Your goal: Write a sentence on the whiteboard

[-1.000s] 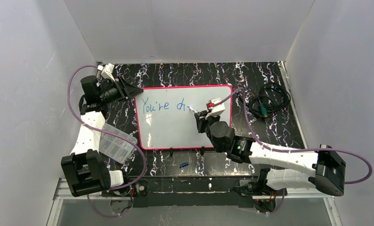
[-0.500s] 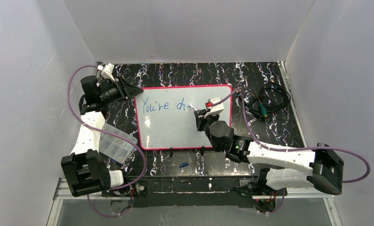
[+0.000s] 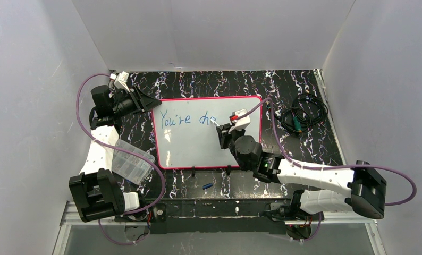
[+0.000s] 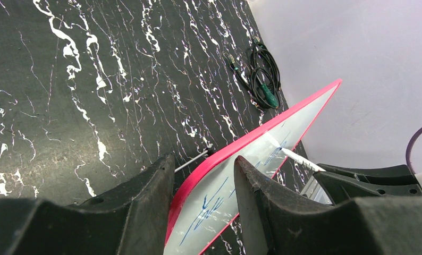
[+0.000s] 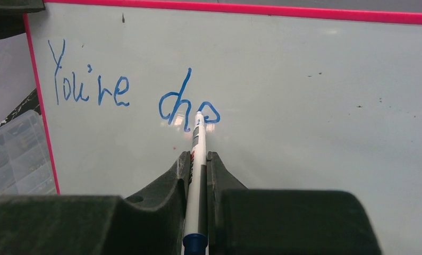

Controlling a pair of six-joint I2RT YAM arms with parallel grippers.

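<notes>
The whiteboard (image 3: 198, 151) stands tilted above the black marbled table, pink-red frame all round. The sentence (image 3: 190, 118) is blue handwriting on its upper left and reads "You're ch" plus a fresh loop (image 5: 211, 112). My right gripper (image 3: 222, 130) is shut on a white marker (image 5: 200, 133) with a blue rear end. The marker's tip touches the board at that loop. My left gripper (image 3: 154, 101) is at the board's top-left corner. In the left wrist view its fingers (image 4: 145, 202) have the board's red edge (image 4: 219, 159) between them, and the gripper (image 4: 203, 164) holds the corner.
A clear plastic box (image 3: 128, 159) sits left of the board by the left arm. Coiled black cables (image 3: 303, 114) lie right of the board. A small blue cap (image 3: 207, 186) lies on the table near the front edge. Grey walls enclose three sides.
My right gripper has moved the marker slightly, drawing a new loop after "ch". The left gripper and the board have not moved.
</notes>
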